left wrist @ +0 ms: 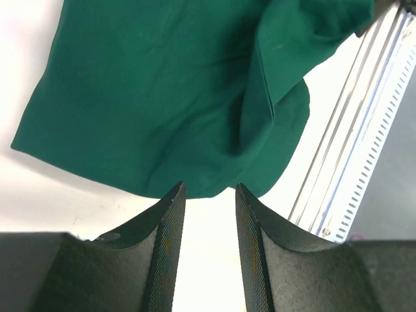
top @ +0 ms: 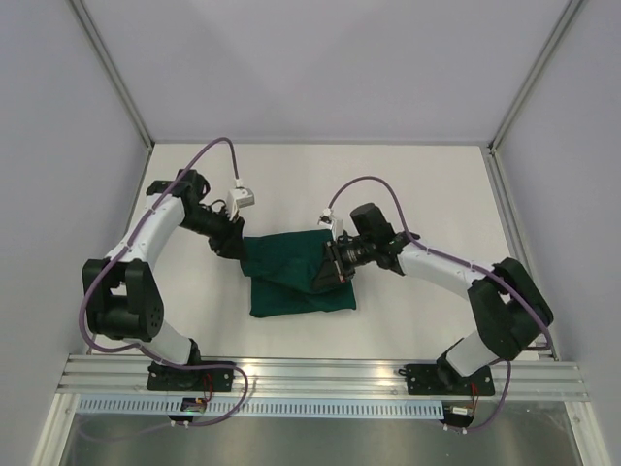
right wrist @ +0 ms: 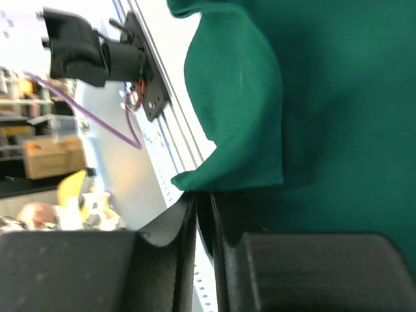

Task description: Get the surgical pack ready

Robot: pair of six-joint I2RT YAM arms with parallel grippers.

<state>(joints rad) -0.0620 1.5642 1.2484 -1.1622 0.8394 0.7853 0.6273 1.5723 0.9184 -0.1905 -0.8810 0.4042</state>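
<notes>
The surgical pack shows only as a dark green cloth (top: pixel 291 283), a rumpled folded bundle in the middle of the white table. No steel tray, instruments or gauze are visible. My right gripper (top: pixel 336 264) is at the cloth's right side, shut on a raised flap of the cloth (right wrist: pixel 240 117); its jaws (right wrist: pixel 203 195) pinch the flap's edge. My left gripper (top: pixel 233 244) is open and empty at the cloth's far left corner. In the left wrist view the cloth (left wrist: pixel 162 97) lies just beyond the left gripper (left wrist: pixel 209 188), with bare table between the fingers.
An aluminium rail (top: pixel 320 375) with a perforated strip runs along the table's near edge, and it also shows in the left wrist view (left wrist: pixel 364 130). Grey walls and frame posts (top: pixel 116 73) close in the table at left, back and right.
</notes>
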